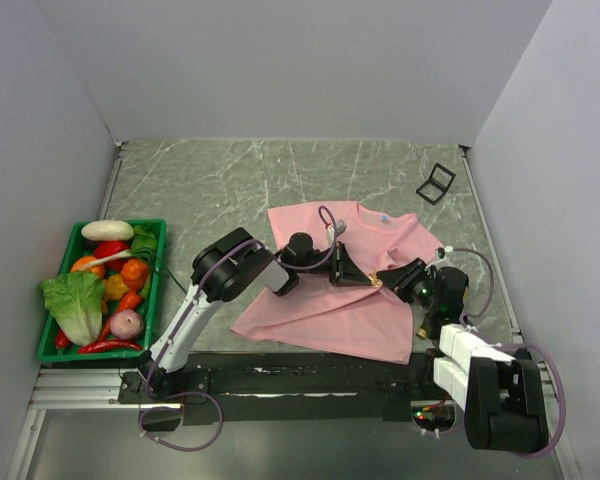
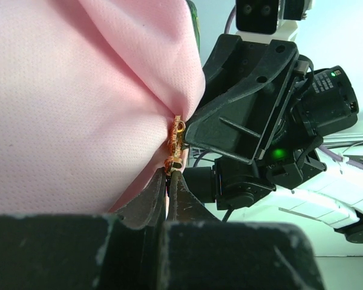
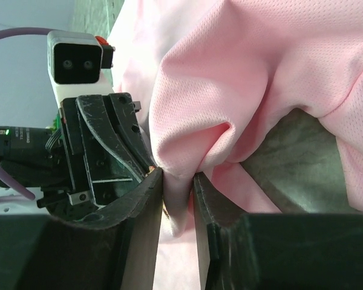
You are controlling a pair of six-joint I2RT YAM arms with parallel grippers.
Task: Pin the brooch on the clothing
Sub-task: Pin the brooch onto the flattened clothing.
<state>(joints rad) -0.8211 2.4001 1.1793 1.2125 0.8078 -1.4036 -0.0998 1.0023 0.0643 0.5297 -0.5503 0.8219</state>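
Evidently your right gripper pinched a fold of shirt taut so your left gripper, jaws clamped on the brooch, could pierce it.

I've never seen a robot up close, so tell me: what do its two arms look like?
Each arm is chunky black rounded joint housings linked by white segments: see the left arm and right arm. Thin purple-grey cables loop alongside. A small green light glows on the right wrist. The jaws are black, scuffed, wedge-shaped plates.
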